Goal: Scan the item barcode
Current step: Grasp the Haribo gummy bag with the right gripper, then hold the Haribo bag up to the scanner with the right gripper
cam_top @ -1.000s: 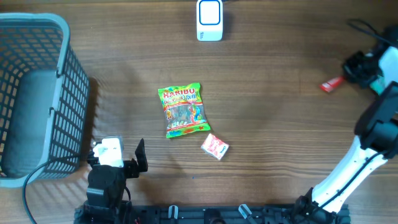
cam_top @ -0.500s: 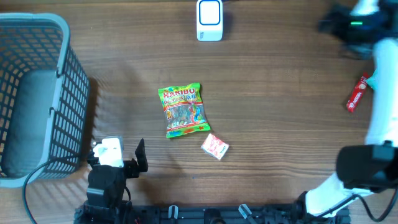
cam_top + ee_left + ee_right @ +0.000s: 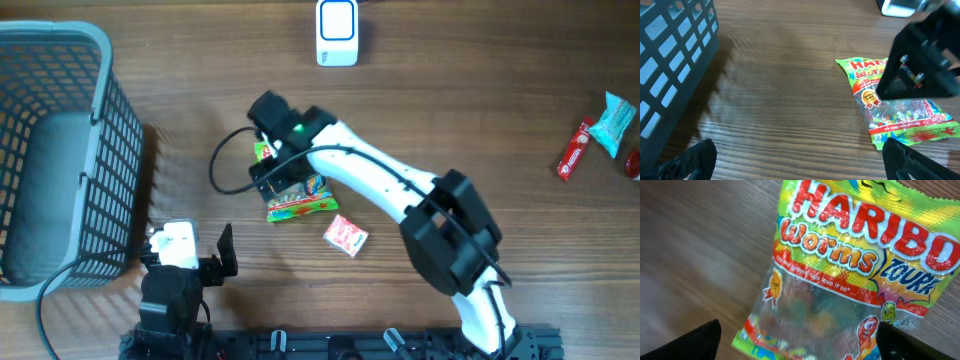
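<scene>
A green and yellow Haribo worms bag [image 3: 300,202] lies flat on the wooden table, label side up, and no barcode shows on it. My right gripper [image 3: 283,172] hovers right over its upper half, open. In the right wrist view the bag [image 3: 850,270] fills the frame, with the right gripper [image 3: 800,345] straddling its clear window and holding nothing. The white scanner [image 3: 337,32] stands at the table's far edge. My left gripper [image 3: 195,248] rests open near the front left. In the left wrist view the bag [image 3: 900,107] lies to the right of the left gripper [image 3: 800,160].
A grey-blue mesh basket [image 3: 60,150] takes up the left side. A small pink packet [image 3: 346,236] lies just in front of the bag. At the far right lie a red stick pack [image 3: 572,150] and a teal packet [image 3: 612,112].
My right arm has swung from the far right edge across the table to above the Haribo bag. The red stick pack it had with it now lies on the table at the right.
</scene>
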You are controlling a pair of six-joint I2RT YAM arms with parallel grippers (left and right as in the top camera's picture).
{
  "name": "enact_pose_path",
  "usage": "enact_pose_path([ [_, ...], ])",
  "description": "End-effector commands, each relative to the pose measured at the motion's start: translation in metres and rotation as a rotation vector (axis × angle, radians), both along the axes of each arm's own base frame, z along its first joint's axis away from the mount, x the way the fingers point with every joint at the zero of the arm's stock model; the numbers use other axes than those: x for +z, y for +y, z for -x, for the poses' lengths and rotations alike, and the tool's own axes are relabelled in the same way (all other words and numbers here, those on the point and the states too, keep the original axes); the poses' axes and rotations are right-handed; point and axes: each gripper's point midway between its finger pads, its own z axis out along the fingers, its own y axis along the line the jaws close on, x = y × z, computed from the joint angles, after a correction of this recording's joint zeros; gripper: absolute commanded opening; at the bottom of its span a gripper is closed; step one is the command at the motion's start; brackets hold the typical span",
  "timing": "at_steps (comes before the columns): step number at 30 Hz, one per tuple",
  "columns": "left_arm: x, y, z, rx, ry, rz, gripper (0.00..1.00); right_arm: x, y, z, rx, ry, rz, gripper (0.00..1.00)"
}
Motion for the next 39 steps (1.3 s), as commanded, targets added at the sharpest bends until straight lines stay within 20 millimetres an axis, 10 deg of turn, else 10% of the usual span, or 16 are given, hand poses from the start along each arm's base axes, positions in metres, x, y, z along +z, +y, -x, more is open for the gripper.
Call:
enact_pose_path([
  [1,-0.001,0.003,0.000,0.021,-0.003,0.003,1.00,-0.020,-0.021,-0.020,-0.102,-0.078,0.128,1.00],
  [9,-0.001,0.003,0.000,0.021,-0.003,0.003,1.00,-0.059,-0.015,-0.005,-0.091,0.034,0.125,0.98],
  [12,-0.001,0.003,0.000,0.021,-0.003,0.003,1.00,-0.059,-0.019,-0.001,-0.153,0.070,0.133,0.36],
  [15,-0.001,0.003,0.000,0.021,-0.003,0.003,1.00,-0.037,-0.010,0.004,-0.173,0.163,0.063,0.04],
  [20,-0.001,0.003,0.000,0.021,-0.003,0.003,1.00,0.091,0.014,0.027,-0.208,0.654,-0.416,0.10],
  [22,-0.001,0.003,0.000,0.021,-0.003,0.003,1.00,0.114,0.005,0.030,-0.263,0.818,-0.507,0.04],
  [25,-0.001,0.003,0.000,0.021,-0.003,0.003,1.00,0.121,-0.036,0.037,-0.451,0.993,-0.421,0.04],
  [28,-0.001,0.003,0.000,0.021,-0.003,0.003,1.00,0.127,-0.057,0.021,-0.223,0.863,-0.570,0.04],
  [39,-0.001,0.003,0.000,0.021,-0.003,0.003,1.00,0.126,-0.062,0.018,-0.165,0.815,-0.594,0.04],
])
